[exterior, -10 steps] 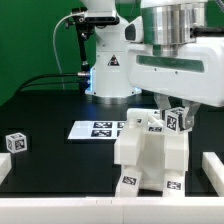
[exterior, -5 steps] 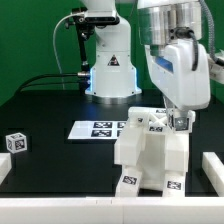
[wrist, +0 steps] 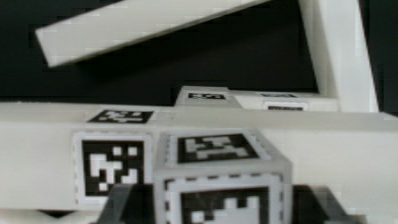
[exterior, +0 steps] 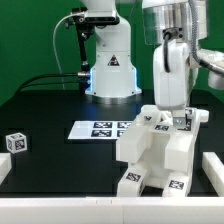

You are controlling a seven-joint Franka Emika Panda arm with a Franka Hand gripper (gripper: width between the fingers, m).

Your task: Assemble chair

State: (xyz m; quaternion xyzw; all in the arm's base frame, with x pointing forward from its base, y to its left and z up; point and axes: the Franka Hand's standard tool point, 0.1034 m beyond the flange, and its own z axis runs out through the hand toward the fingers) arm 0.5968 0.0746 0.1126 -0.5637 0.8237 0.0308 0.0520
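Observation:
The chair (exterior: 160, 152) is a blocky white structure of tagged parts at the front of the table, right of centre in the exterior view. My gripper (exterior: 182, 122) reaches down onto its top right and is shut on a small white tagged block (exterior: 183, 124) that sits at the structure's top. In the wrist view the block (wrist: 222, 172) fills the near field between my dark fingers (wrist: 128, 208), with the chair's white top (wrist: 107, 125) right behind it. A separate small tagged cube (exterior: 14, 142) lies on the table at the exterior view's left.
The marker board (exterior: 98, 129) lies flat behind the chair. A white rail (exterior: 214, 172) stands at the exterior view's right and another runs along the front edge (exterior: 60, 211). The arm's base (exterior: 110, 70) stands at the back.
The wrist has turned over the chair's top right, its housing now standing upright above the block. The chair has shifted slightly toward the exterior view's right.

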